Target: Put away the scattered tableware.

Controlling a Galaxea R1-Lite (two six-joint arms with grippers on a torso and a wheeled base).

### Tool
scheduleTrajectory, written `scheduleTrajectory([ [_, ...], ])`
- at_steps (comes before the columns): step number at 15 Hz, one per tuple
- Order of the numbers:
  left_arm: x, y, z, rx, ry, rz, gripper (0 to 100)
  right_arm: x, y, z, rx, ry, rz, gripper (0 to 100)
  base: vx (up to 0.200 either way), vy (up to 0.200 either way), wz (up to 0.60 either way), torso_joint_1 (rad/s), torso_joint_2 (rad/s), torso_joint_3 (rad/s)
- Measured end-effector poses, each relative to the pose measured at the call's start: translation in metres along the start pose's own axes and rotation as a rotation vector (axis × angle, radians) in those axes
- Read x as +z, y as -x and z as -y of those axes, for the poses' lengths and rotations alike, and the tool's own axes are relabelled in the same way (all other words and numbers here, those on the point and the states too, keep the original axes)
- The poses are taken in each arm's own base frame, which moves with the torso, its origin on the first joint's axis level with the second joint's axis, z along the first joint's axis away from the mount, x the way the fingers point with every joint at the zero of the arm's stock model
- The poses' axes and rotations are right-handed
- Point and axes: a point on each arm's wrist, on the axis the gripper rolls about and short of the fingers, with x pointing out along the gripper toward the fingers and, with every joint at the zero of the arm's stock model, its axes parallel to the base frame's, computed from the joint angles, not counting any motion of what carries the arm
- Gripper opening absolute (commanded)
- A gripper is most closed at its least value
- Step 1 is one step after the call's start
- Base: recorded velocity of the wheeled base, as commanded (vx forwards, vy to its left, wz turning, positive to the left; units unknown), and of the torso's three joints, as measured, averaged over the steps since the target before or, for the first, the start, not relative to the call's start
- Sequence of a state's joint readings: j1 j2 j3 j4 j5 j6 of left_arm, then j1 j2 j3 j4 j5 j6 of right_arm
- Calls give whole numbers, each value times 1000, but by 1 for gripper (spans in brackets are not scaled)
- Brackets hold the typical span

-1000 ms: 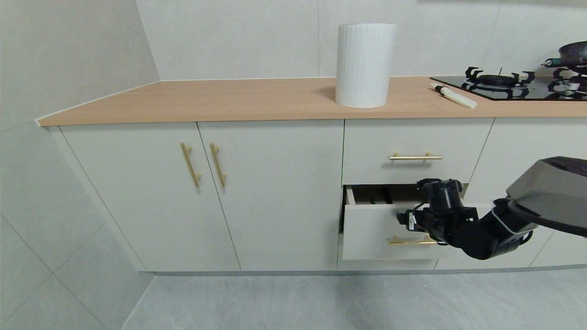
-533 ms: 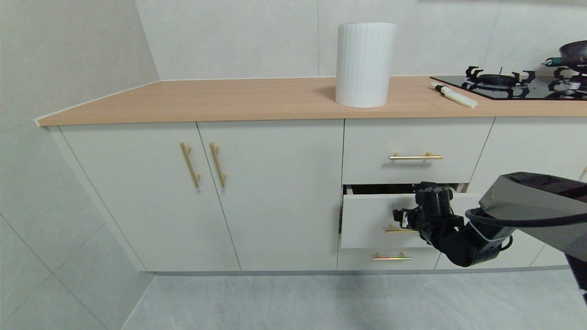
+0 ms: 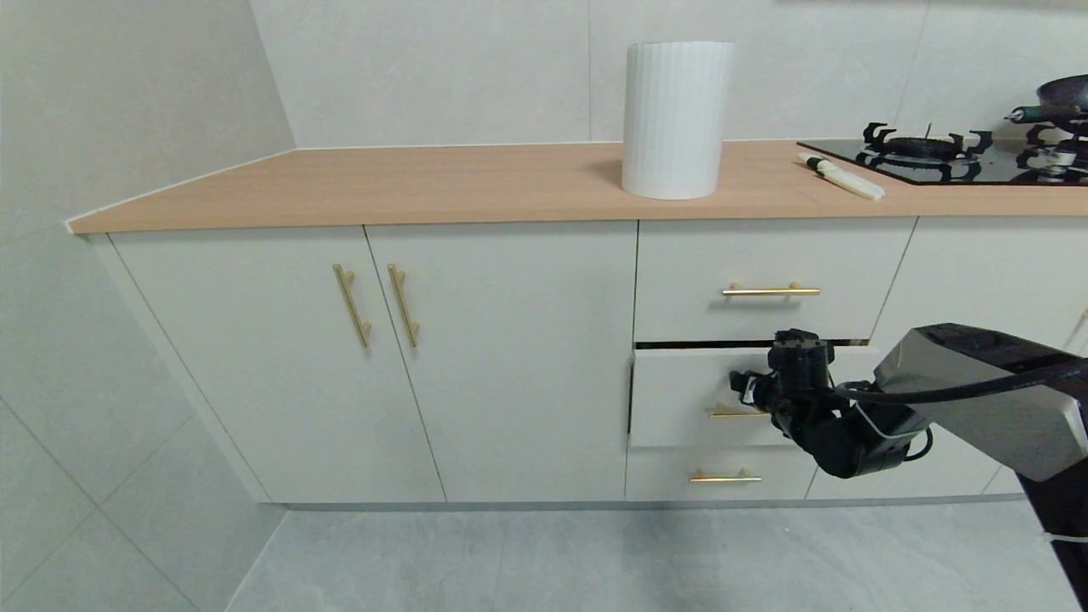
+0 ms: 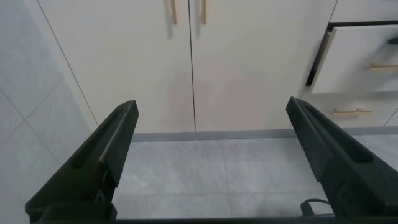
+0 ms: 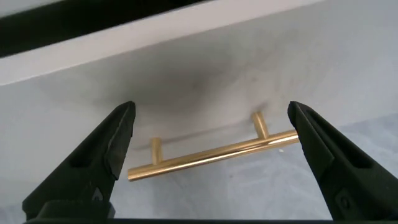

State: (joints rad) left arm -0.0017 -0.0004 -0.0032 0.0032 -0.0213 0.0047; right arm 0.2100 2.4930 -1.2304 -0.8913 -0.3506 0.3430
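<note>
1. The left gripper [image 4: 211, 112] hangs low over the grey floor tiles [image 4: 205, 168]. Its jaws are spread wide with nothing between them, and it faces the double cabinet doors [image 4: 186, 50].
2. The right gripper [image 3: 752, 398] sits at the lower right of the head view, right up against the front of the middle drawer [image 3: 680, 399]. In the right wrist view its [image 5: 211, 124] jaws are wide apart and grip nothing. The brass handle [image 5: 211, 155] lies in the gap between them, its right end meeting or passing behind the right finger in that view. Whether the fingertips touch the drawer front [image 5: 249, 68] cannot be told.
3. The middle drawer stands slightly out from the cabinet face, with a thin dark gap along its top edge. Its contents cannot be seen.
4. The bottom drawer [image 3: 663, 484] below it and the top drawer [image 3: 680, 272] above it sit flush with the cabinet. The double doors [image 3: 382, 340] fill the left of the cabinet.
5. On the wooden countertop [image 3: 425, 183], a tall white ribbed cylinder [image 3: 676, 119] stands upright at the upper centre of the head view.
6. The pale utensil [image 3: 840, 177] lies flat on the countertop at the upper right. It is just beside the near corner of the black hob [image 3: 952, 166] and well apart from the cylinder.
7. A dark pan [image 3: 1062, 93] rests on the hob at the far upper right.
</note>
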Motion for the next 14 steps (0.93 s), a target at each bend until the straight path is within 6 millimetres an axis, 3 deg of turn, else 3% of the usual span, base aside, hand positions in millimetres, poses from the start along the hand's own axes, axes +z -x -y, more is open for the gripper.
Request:
scheduleTrajectory([
  [14,0,0,0,0,0,0,100,8,-37,5,-48,-112,100,100,0,0,0,0,0,0],
])
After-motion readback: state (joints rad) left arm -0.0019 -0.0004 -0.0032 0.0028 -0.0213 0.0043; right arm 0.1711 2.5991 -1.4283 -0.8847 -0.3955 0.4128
